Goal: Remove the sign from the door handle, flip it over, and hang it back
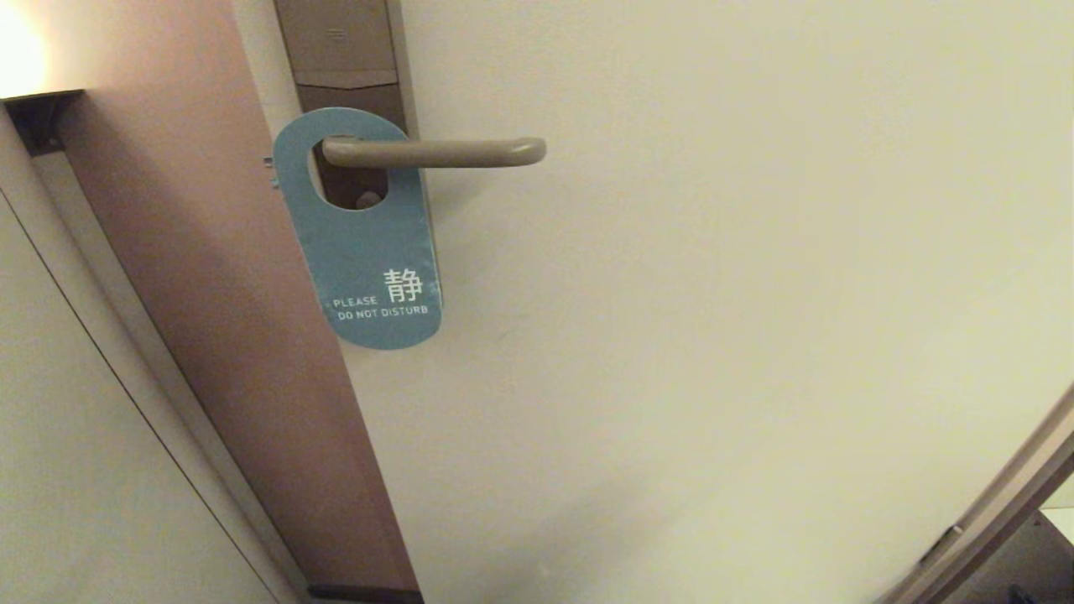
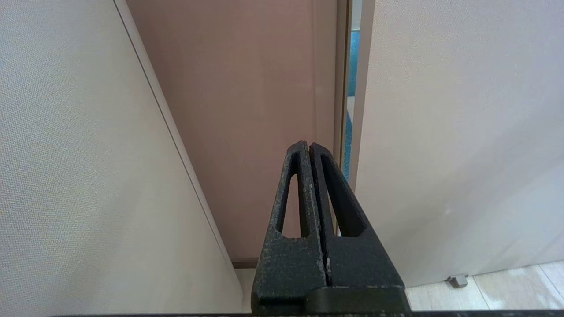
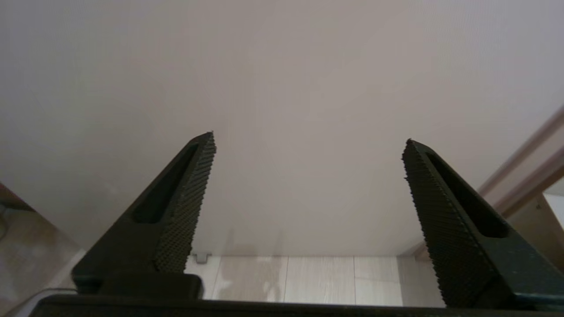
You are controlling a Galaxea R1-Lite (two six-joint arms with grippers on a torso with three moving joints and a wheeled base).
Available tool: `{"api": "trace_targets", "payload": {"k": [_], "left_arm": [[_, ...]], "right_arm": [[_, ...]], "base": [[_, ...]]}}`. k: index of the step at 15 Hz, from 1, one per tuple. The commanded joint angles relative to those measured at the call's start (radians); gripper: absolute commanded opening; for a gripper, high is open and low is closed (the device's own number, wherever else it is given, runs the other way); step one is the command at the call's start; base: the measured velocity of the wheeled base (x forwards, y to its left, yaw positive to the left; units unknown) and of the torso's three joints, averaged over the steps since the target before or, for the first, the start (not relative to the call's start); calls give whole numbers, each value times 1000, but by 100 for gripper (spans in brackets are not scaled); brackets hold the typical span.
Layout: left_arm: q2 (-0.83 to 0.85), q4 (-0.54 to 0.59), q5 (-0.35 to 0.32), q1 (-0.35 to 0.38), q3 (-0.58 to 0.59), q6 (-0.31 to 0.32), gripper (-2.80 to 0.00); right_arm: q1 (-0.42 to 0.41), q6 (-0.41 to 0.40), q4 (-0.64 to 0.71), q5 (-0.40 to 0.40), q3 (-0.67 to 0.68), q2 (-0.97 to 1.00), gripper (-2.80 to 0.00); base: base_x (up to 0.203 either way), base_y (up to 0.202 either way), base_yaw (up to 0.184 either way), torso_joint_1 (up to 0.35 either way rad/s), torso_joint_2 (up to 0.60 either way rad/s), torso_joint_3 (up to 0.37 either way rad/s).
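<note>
The right end effector [image 3: 308, 141] is seen spread wide and empty in its wrist view, its 2 ribbed fingers [image 3: 185, 198] well apart and aimed at the pale door [image 3: 282, 88] above a strip of floor [image 3: 317, 277]. The left end effector [image 2: 309, 147] is clenched on nothing, its fingers pressed together, and is pointed at the brown frame [image 2: 246, 110] beside the door's edge. Neither arm is seen in the head view. There the sign [image 1: 369, 260] is hung on the handle [image 1: 436, 152], the lever passed through its oval hole, teal "PLEASE DO NOT DISTURB" face outward. It hangs freely in front of the lock plate [image 1: 340, 50] near the door's left edge.
</note>
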Motion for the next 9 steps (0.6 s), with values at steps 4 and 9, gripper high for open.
{"api": "trace_targets", "payload": {"k": [4,9], "left_arm": [[0,0,0,0,0,0,-280],[0,0,0,0,0,0,-280]], "right_arm": [[-12,12,267,1,0,-234,0],[-5,23,267,1,0,-367,0]], "base": [[0,0,0,0,0,0],[0,0,0,0,0,0]]}}
